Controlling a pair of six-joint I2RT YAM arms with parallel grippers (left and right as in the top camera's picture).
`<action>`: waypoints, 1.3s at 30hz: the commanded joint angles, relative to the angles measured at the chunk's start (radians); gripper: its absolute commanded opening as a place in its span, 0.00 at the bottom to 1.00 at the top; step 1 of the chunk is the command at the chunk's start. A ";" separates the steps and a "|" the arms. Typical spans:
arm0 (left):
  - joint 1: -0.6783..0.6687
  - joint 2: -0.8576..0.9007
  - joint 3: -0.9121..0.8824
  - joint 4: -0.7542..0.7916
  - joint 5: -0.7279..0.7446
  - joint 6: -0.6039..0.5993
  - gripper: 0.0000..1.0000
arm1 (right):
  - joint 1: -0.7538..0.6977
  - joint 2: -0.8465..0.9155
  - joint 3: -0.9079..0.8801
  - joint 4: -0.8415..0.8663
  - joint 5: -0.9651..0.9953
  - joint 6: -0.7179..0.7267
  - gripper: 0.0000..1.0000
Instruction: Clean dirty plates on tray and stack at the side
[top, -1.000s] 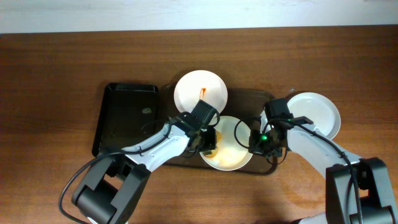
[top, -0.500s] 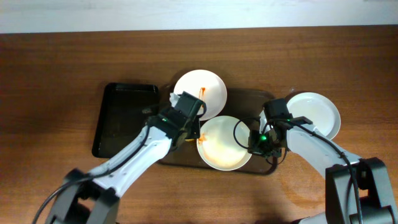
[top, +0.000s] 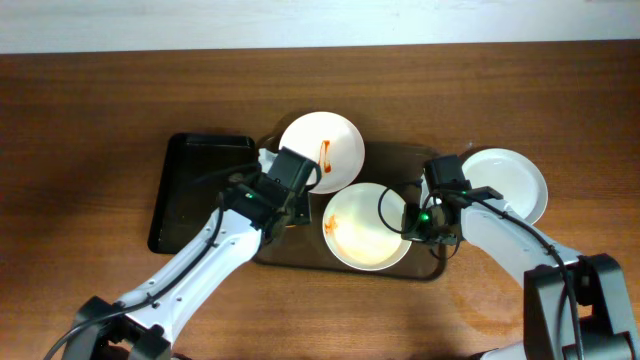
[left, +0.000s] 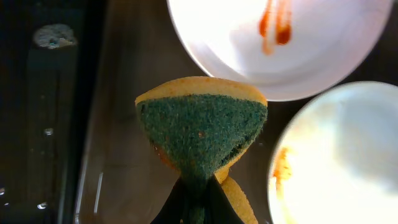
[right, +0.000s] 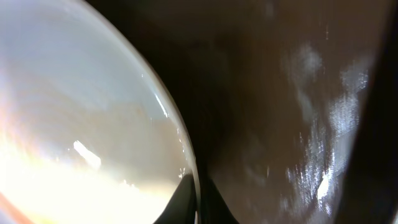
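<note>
We are pinching the sponge (left: 202, 124) in our left gripper (left: 195, 198), the jaws closed tight on its folded end. Its green face is fanning out over the tray (top: 400, 160) floor near the left rim.

The near plate (top: 367, 227) is lying at the tray's front middle, just right of the sponge, with a faint orange smear (left: 280, 169) on its sponge-side edge. Our right gripper (top: 414, 222) is nipping that plate's right rim, the fingers closed on it.

The sauced plate (top: 322, 152) is sitting at the tray's back left, straight ahead of the sponge, its streak (left: 275, 25) unwiped. Our left arm is the nearer one.

A clean plate (top: 505, 185) is resting off the tray's right end. The black tray (top: 200, 190) is lying along the tray's left edge, holding one small blob (left: 55, 35).
</note>
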 joint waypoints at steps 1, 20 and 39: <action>0.048 -0.012 -0.011 -0.024 -0.014 0.016 0.00 | -0.002 -0.006 -0.005 -0.071 0.047 -0.016 0.04; 0.064 -0.012 -0.011 -0.032 -0.014 0.016 0.00 | 0.004 -0.171 0.419 -0.538 0.547 -0.058 0.04; 0.064 -0.012 -0.011 0.005 0.076 0.016 0.00 | 0.150 -0.156 0.414 -0.618 0.535 0.025 0.04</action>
